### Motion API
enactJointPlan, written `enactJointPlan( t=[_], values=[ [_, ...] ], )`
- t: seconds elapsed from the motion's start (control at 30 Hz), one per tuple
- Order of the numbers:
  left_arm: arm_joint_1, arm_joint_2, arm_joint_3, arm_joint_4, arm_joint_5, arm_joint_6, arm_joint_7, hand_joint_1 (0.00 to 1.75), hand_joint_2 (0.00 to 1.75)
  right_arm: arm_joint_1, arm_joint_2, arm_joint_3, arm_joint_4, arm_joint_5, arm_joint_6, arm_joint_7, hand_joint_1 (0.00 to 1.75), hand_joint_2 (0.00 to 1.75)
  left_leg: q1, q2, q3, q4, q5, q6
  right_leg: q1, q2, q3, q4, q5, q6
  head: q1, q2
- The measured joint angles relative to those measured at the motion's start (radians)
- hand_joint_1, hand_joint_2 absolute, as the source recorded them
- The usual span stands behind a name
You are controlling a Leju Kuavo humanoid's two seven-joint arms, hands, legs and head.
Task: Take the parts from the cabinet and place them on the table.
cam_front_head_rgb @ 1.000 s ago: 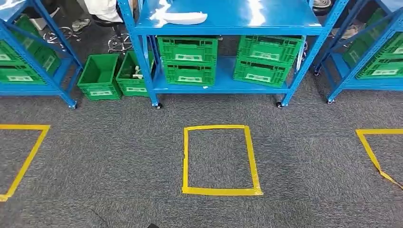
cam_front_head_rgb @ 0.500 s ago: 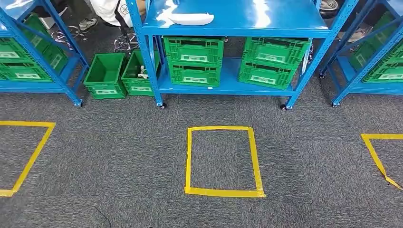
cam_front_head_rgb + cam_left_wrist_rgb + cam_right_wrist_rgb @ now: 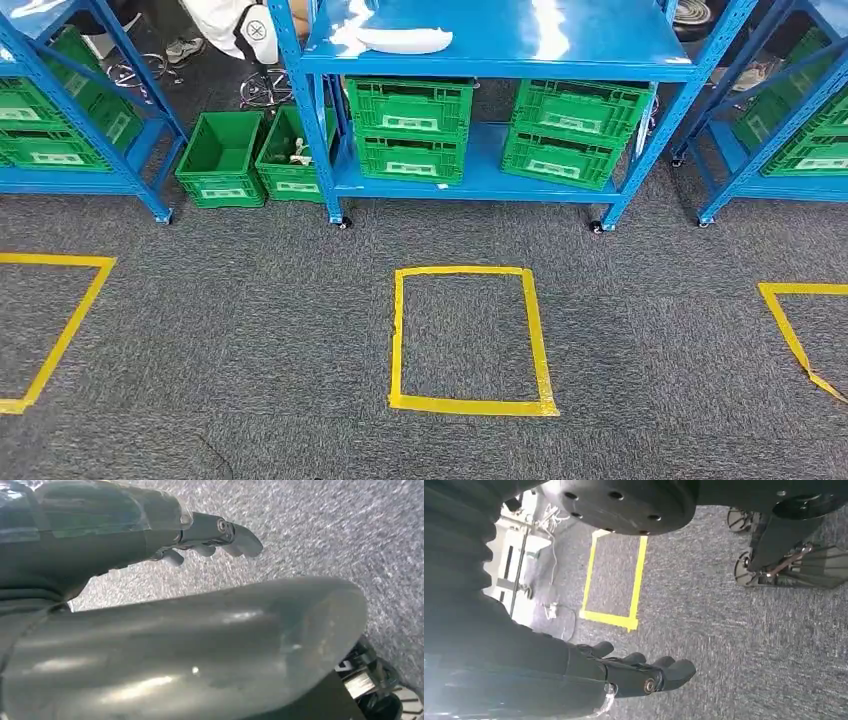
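A white curved part (image 3: 400,40) lies on the top shelf of the blue cabinet rack (image 3: 590,40) straight ahead in the head view. Below it, green crates (image 3: 410,105) (image 3: 575,110) are stacked on the lower shelf. My left hand (image 3: 215,535) hangs over the grey carpet with its fingers stretched out and nothing in them. My right hand (image 3: 644,672) also hangs low above the carpet, fingers apart and holding nothing. Both hands are far from the rack.
A yellow tape rectangle (image 3: 470,405) marks the carpet in front of the rack. Two green crates (image 3: 215,160) (image 3: 285,150) stand on the floor at its left. More blue racks (image 3: 60,180) (image 3: 790,180) flank it. A person (image 3: 230,20) sits on a stool behind.
The whole picture has shifted slightly right and down, so the camera has moved. The person behind the rack has leaned further into view.
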Motion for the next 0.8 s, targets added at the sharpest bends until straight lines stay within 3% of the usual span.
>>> enactJointPlan(
  t=[0.17, 0.27, 0.43, 0.53, 0.73, 0.8],
  values=[
    [0.0, -0.01, 0.0, 0.0, -0.003, 0.015, 0.008, 0.0, 0.0, -0.002, -0.002, 0.002, 0.0, 0.014, 0.045, 0.022, 0.0, 1.75, 0.0, 0.0, 0.001, 0.0, 0.0, 0.0, 0.0, 0.0, 0.001, -0.001, 0.0, 0.0, 0.0, 0.0],
    [0.0, -0.012, 0.0, 0.0, 0.0, 0.0, 0.05, 0.0, 0.0, -0.009, -0.005, 0.016, 0.0, 0.023, 0.049, 0.054, 0.0, 1.75, 0.0, 0.0, 0.001, 0.0, 0.0, 0.001, 0.0, 0.0, 0.001, -0.001, 0.001, 0.001, 0.0, 0.0],
    [0.001, -0.009, 0.0, 0.002, 0.006, -0.04, 0.114, 0.0, 0.0, -0.011, -0.021, 0.025, 0.0, 0.01, 0.036, 0.046, 0.0, 1.75, 0.0, 0.0, 0.001, 0.0, 0.0, 0.001, 0.0, 0.0, 0.002, -0.001, 0.001, 0.001, 0.0, 0.0],
    [0.003, -0.013, 0.0, 0.002, 0.022, -0.022, 0.075, 0.0, 0.0, -0.01, -0.027, 0.026, 0.0, 0.0, 0.034, 0.007, 0.0, 1.75, 0.0, 0.0, 0.001, 0.0, 0.0, 0.001, 0.0, 0.0, 0.002, -0.002, 0.001, 0.001, 0.0, 0.0],
    [0.007, -0.047, 0.002, 0.003, 0.054, 0.002, -0.064, 0.0, 0.0, -0.006, -0.05, 0.05, -0.001, 0.019, -0.001, 0.002, 0.0, 1.75, -0.001, 0.0, 0.001, 0.0, -0.001, 0.001, -0.001, 0.0, 0.002, -0.002, 0.002, 0.003, 0.0, 0.0],
    [0.007, -0.057, 0.002, 0.003, 0.055, -0.003, -0.052, 0.0, 0.0, -0.006, -0.059, 0.052, -0.001, 0.004, -0.033, -0.013, 0.0, 1.75, -0.001, 0.0, 0.001, 0.0, -0.001, 0.002, -0.001, 0.0, 0.002, -0.002, 0.002, 0.003, 0.0, 0.0]
  ],
)
